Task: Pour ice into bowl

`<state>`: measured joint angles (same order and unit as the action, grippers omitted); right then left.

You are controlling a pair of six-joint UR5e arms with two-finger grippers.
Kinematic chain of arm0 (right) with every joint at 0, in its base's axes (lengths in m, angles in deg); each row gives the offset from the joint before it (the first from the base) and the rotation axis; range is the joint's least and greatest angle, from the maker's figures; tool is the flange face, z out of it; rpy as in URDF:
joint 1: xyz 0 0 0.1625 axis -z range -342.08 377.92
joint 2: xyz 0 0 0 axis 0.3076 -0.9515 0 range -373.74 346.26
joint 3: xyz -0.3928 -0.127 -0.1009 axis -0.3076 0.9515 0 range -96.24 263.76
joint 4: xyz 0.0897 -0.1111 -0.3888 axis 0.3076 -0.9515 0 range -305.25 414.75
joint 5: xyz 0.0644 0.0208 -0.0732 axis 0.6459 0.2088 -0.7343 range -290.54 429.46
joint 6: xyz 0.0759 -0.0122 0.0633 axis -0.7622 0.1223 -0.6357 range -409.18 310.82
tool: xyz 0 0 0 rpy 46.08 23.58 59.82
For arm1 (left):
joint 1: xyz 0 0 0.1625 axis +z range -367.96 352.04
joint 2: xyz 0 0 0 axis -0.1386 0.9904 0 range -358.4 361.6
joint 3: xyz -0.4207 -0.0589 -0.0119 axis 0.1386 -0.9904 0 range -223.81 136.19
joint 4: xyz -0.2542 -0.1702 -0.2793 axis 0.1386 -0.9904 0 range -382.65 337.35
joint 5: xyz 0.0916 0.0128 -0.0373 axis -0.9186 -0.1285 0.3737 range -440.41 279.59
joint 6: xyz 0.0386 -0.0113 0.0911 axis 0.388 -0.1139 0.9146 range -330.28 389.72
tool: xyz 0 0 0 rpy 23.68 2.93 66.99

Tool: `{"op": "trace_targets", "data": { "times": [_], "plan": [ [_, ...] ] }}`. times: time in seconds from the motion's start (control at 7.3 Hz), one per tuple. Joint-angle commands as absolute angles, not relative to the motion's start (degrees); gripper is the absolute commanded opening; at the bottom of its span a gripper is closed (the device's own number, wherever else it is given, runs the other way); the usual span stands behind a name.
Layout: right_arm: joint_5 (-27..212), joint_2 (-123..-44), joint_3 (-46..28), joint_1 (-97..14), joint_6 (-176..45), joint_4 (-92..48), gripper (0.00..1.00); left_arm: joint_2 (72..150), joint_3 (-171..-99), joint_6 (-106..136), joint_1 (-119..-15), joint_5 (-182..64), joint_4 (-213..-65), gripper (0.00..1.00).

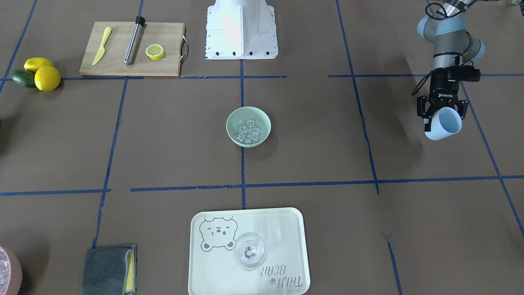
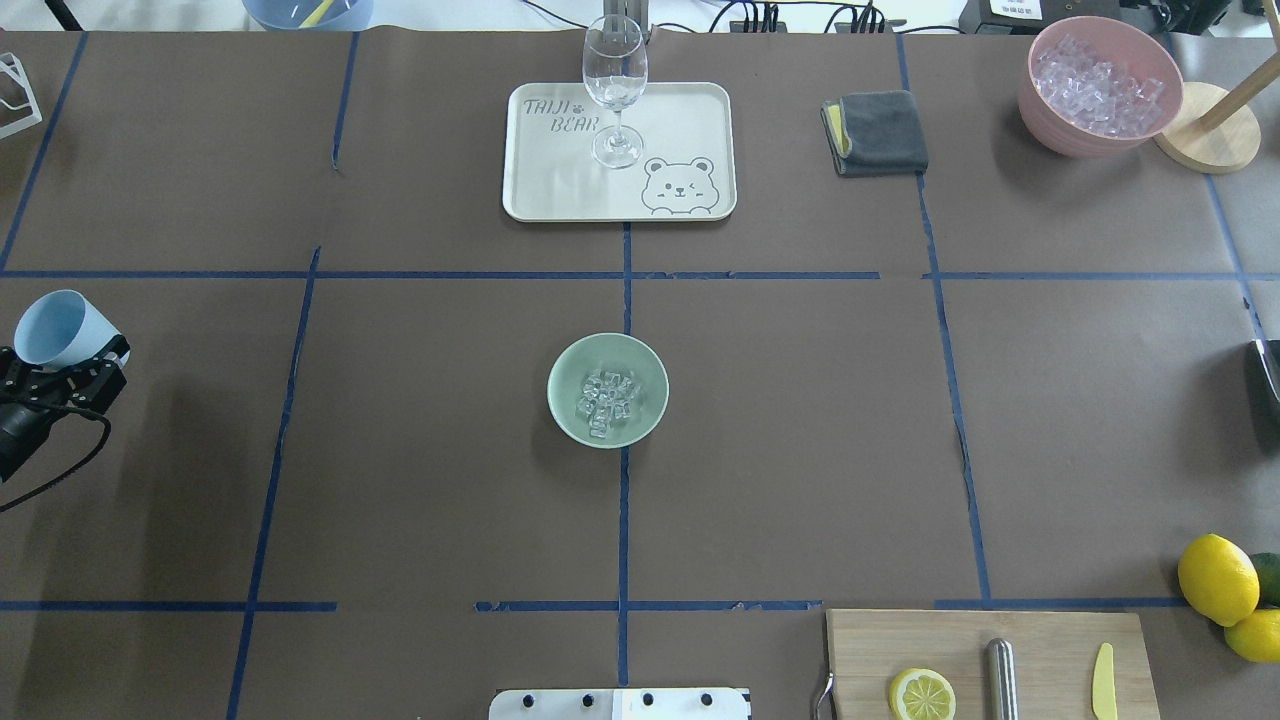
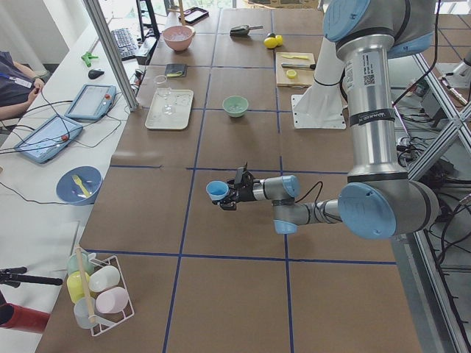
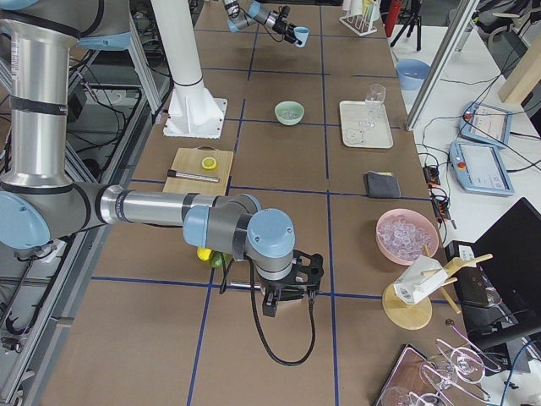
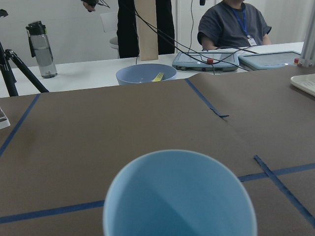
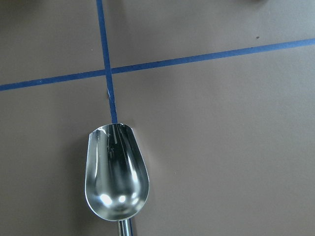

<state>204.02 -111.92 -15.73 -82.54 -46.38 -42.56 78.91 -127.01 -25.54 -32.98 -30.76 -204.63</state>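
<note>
We show the left gripper point(image 1: 443, 112) pinching the empty cup point(image 1: 446, 125), well apart from the bowl point(image 1: 236, 123), ice point(image 1: 250, 131) inside, toward its right.

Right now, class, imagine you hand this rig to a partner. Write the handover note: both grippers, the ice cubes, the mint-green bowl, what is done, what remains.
Left gripper: shut on the smooth light blue cup, which is tilted, above the table at the robot's far left, and looks empty.
Right gripper: at the table's right end; open and holding nothing. An empty shiny metal scoop shows below its wrist camera.
Small clear ice cubes: in the round pale mint-green bowl at the table's centre.
Done: the ice is in the bowl.
Left: probably only setting the cup down.
</note>
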Motion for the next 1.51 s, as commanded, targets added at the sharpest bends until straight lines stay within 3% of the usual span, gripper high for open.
{"op": "trace_targets", "data": {
  "times": [0.0,0.68,1.37],
  "plan": [
    [204.02,-111.91,-15.73,-82.54,-46.37,-42.54,1.00,79.47,-125.03,-25.91,-32.84,-32.94,-204.58,0.00],
    [204.02,-112.00,-15.73,-82.54,-46.37,-42.54,1.00,81.22,-122.48,-28.90,-32.22,-34.09,-203.79,0.01],
    [203.93,-112.00,-15.73,-82.54,-46.46,-42.54,1.00,82.90,-121.16,-28.90,-31.26,-34.09,-203.61,0.22]
  ]
}}
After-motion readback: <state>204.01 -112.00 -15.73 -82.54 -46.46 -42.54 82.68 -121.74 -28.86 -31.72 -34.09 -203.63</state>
